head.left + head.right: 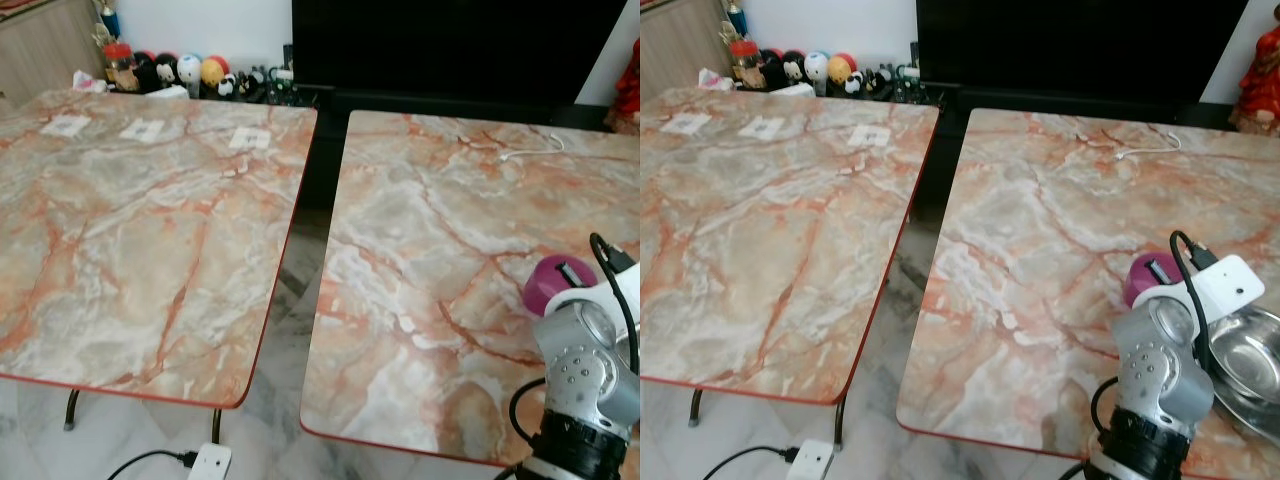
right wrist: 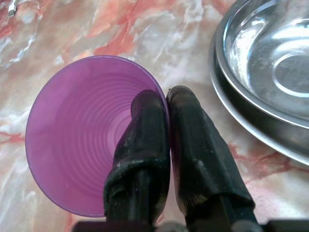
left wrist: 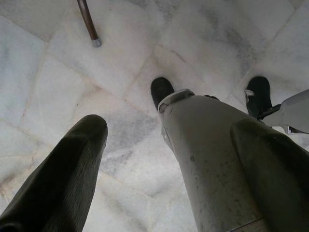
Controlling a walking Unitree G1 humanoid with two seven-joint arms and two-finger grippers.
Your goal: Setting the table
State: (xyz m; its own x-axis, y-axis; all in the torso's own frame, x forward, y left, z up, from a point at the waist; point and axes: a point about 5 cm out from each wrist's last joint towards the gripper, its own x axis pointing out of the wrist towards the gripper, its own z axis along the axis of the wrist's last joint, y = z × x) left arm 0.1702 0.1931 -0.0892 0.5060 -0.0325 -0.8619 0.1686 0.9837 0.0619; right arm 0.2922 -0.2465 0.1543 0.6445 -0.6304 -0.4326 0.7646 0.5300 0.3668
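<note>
Two marble tables [image 1: 150, 230] stand side by side, a gap between them. The left gripper [image 3: 159, 159] hangs idle over the floor, fingers wide. On the right table [image 1: 1040, 260], the right gripper [image 2: 166, 145] pinches one purple cup [image 2: 82, 130] by its rim, one finger inside, likely for lifting. Just beside it sit two stacked steel bowls [image 2: 270, 63].

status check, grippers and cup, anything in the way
Right gripper shut on purple cup rim, over right table. Left gripper open, idle above floor. Steel bowl close beside cup.
</note>
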